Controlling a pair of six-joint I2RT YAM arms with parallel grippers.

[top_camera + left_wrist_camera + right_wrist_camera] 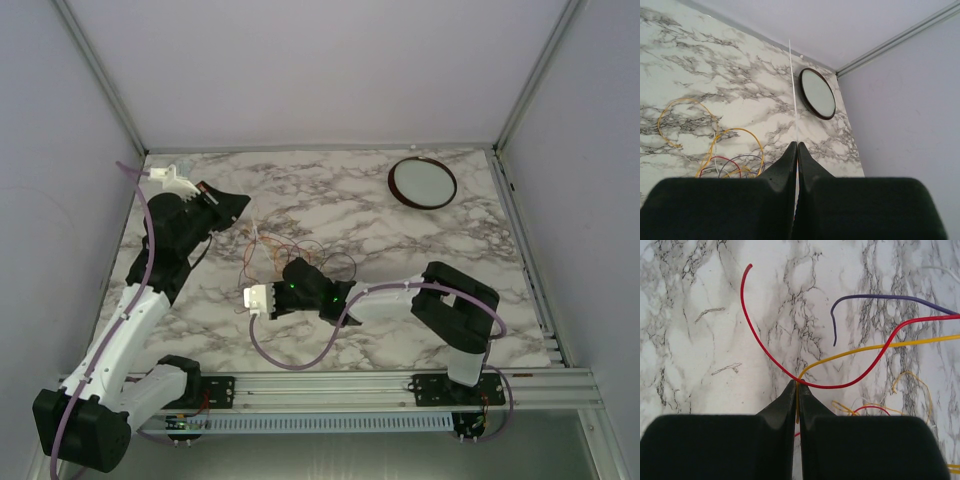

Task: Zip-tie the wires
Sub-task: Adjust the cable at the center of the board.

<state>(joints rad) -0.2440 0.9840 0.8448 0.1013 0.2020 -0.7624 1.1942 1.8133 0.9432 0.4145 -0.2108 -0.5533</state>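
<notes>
Open bench [330, 180] runs along the far edge between my left gripper [796, 143] and the dish [422, 183] in the far right corner. I could sweep through there freely. The right side, beyond the right arm's elbow, is bare as well.

The middle is the crowded part. The wires [300, 248] sprawl there in loose loops between the two grippers, and some are pinched in the right gripper [797, 382]. A thin zip tie [793, 85] sticks straight out ahead of the left gripper's closed tips. The right arm's cable [295, 367] droops in a loop over the near bench. Walls close me in on the left, far and right sides.
</notes>
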